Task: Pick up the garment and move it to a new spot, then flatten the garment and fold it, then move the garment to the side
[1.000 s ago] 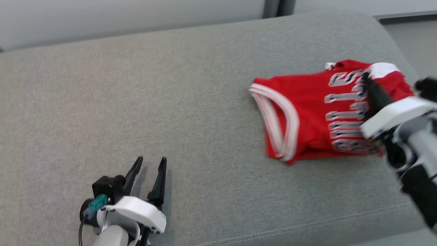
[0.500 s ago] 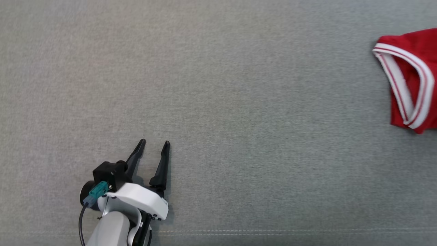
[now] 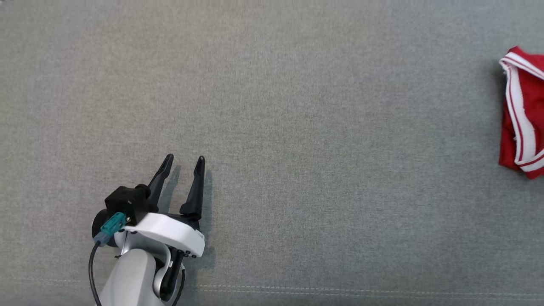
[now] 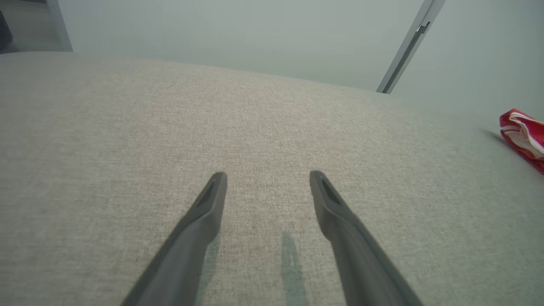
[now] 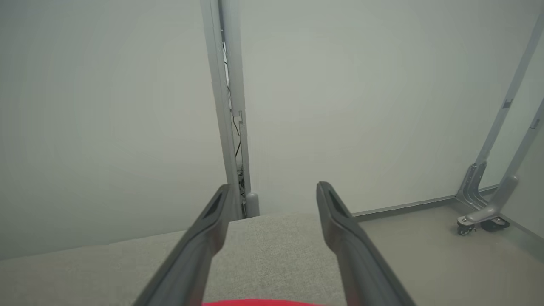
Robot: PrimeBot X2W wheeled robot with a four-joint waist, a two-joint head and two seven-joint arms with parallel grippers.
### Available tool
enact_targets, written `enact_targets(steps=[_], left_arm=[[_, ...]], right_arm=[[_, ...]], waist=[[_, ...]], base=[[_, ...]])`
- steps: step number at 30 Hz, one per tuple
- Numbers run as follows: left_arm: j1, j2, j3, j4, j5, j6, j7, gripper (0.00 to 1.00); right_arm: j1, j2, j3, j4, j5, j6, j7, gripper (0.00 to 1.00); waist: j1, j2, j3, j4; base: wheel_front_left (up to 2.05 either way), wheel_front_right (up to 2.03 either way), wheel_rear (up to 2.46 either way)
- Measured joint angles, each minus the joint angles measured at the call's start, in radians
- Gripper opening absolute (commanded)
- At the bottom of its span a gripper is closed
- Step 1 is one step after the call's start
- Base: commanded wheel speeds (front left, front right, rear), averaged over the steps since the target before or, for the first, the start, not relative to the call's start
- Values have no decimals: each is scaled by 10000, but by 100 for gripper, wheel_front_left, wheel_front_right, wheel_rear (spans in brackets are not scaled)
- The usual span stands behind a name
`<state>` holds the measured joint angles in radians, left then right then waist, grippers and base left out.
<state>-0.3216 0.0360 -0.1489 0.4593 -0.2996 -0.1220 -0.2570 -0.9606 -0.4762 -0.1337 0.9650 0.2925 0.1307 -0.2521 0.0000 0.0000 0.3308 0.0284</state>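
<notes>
Our left gripper (image 3: 185,157) sits low over the grey cushion (image 3: 297,127), its two dark fingers (image 3: 194,187) spread wide, with nothing between them but bare fabric. Well off to its right, at the cushion's far side, lies the red garment (image 3: 536,102), bunched, its white striped trim (image 3: 520,123) turned toward this gripper. Our right gripper (image 5: 273,185) also stands wide and empty. It hangs above the garment, whose red edge shows just below its fingers. Past its fingertips we see the cushion's end, then a pale wall (image 5: 106,106) with a grey post (image 5: 231,106). To the right is a floor (image 5: 425,255) bearing a wheeled frame leg (image 5: 488,204).
</notes>
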Motion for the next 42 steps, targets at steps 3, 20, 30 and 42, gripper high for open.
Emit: enact_targets(steps=[3,20,30,42], left_arm=[[133,-4,163,-23,50,0,0,100],[1279,4,500,12,272,71,0,100],[2026,13,871,-4,623,274,0,100],[2442,29,1208,-105,623,399,0,100]], right_arm=[[1053,1139,-523,-1164,-865,0,-15,100],[4546,3225,397,-3659,-1162,0,-36,100],[6089,3561,767,-4159,-1154,0,-36,100],[7164,3822,936,-4521,-1156,2,-36,100]], waist=[[0,0,-316,-49],[0,0,-2189,46],[0,0,-3269,275],[0,0,-3674,342]], base=[[0,0,0],[0,0,0],[0,0,0],[0,0,0]])
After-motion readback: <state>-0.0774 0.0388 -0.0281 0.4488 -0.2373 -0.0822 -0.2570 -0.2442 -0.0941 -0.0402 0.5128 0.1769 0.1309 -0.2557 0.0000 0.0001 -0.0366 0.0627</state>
